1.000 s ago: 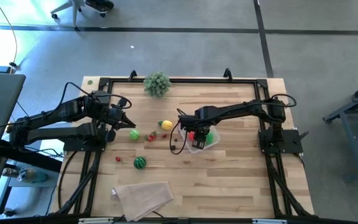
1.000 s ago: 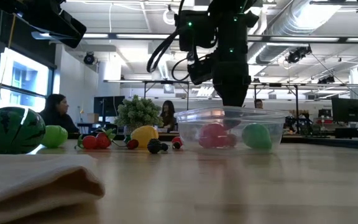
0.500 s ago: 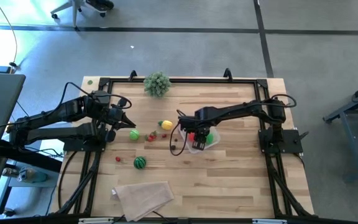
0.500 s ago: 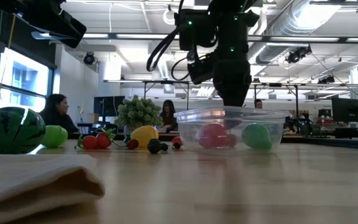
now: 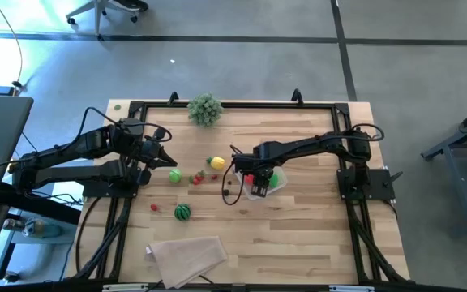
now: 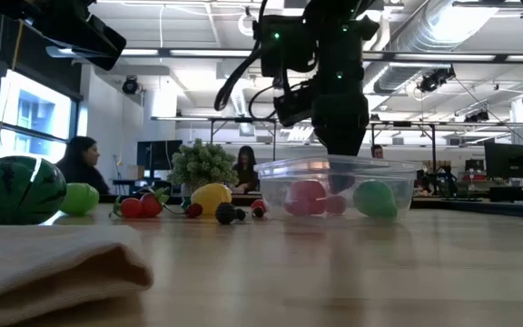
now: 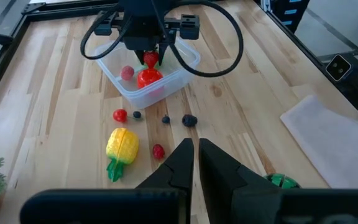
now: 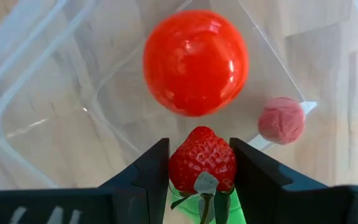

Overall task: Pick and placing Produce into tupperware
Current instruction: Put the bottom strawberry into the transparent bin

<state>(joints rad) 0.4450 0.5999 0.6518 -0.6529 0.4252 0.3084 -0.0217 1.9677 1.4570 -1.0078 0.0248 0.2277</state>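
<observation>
The right end effector [image 8: 201, 171] holds a strawberry [image 8: 202, 158] between its fingers, low over the tupperware [image 5: 259, 185] at the centre of the high view; a red ball [image 8: 195, 62] and a pink piece [image 8: 281, 120] already lie inside; the step in hand looks like the drop, which calls for parting the fingers and lifting clear; the left end effector [image 7: 196, 152], pinched narrow and empty, waits over the counter [image 5: 298, 235] at middle left; loose produce [image 5: 182, 212] lies near it.

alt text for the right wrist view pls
The right gripper holds a red strawberry between its dark fingers, just above the clear tupperware. Inside lie a shiny red ball and a small pink piece.
</observation>
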